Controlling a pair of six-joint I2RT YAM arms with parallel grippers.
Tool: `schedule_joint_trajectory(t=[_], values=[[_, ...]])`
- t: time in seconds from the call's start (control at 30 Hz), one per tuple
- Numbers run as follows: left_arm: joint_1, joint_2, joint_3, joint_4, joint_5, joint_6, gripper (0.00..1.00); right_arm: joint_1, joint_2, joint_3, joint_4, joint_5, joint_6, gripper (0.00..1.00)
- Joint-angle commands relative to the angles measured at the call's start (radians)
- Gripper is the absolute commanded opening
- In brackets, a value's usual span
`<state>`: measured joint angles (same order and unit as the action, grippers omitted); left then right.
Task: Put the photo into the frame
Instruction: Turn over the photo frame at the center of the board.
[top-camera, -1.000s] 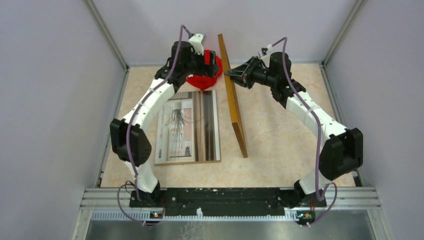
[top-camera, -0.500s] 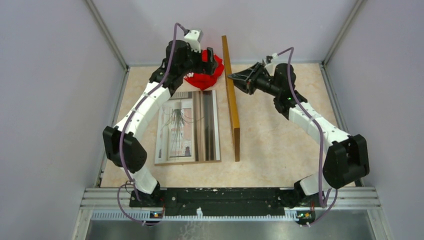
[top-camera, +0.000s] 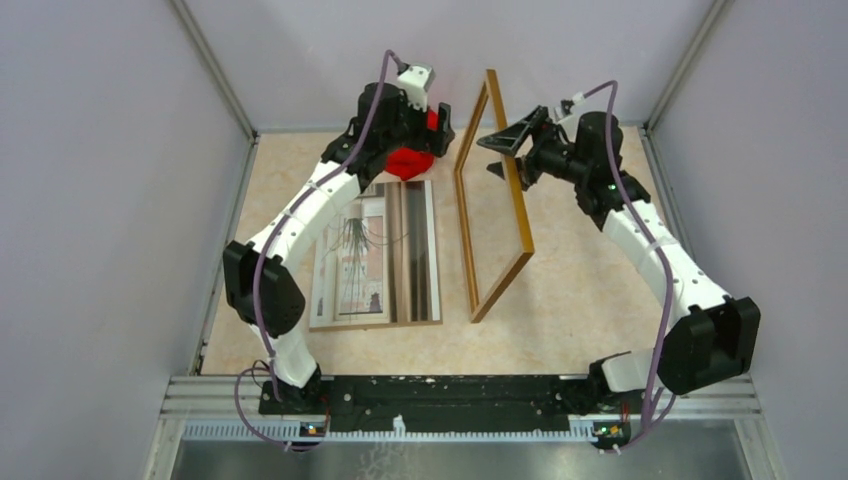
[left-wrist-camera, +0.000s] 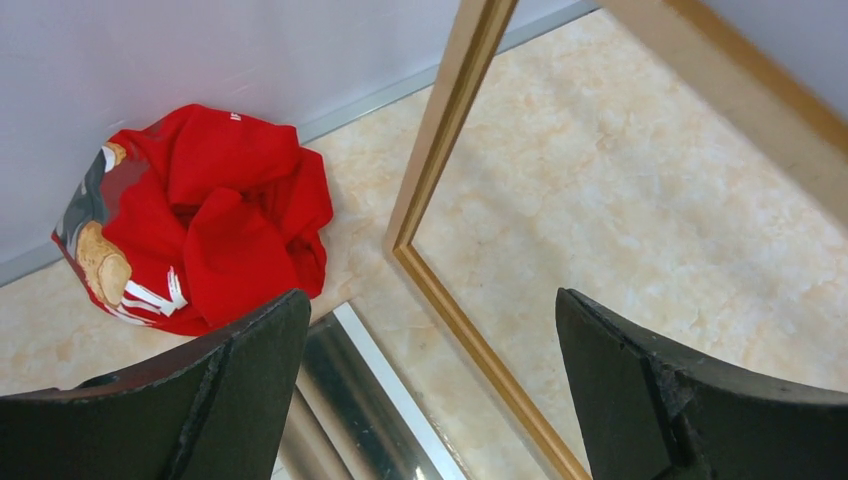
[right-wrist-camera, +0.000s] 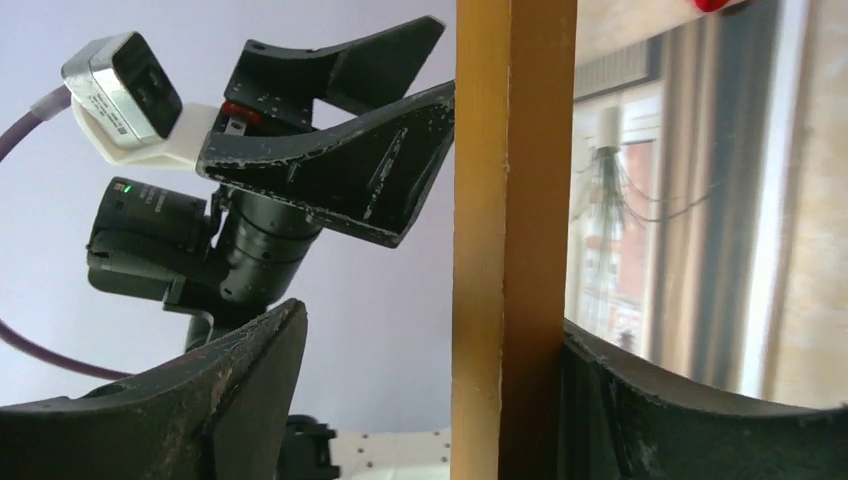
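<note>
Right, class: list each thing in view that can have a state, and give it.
frame: tilted up on one long edge, empty.
photo: flat, picture side up, outside frame.
red cloth: crumpled in a heap.
left gripper: open, empty.
right gripper: open around frame's upper rail.

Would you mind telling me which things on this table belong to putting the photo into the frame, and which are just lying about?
Belongs to the job:
the photo, lying flat on the table
the frame, standing tilted on its edge beside it
probably the brown board under the photo

Just lying about:
the red crumpled cloth by the back wall
</note>
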<state>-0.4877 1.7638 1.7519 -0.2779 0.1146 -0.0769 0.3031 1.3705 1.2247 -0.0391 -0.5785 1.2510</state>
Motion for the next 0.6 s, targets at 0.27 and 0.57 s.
schedule_joint_trajectory(t=[0.27,0.57], values=[[0.004,-0.063,-0.14,0.097,-0.057,0.103,0.99,-0.068,-0.029,0.333,-0.746,0.195,-0.608,0.63],[0.003,-0.092,-0.216,0.121,-0.05,0.103,0.99,-0.068,-0.048,0.285,-0.789,0.235,-0.639,0.59]])
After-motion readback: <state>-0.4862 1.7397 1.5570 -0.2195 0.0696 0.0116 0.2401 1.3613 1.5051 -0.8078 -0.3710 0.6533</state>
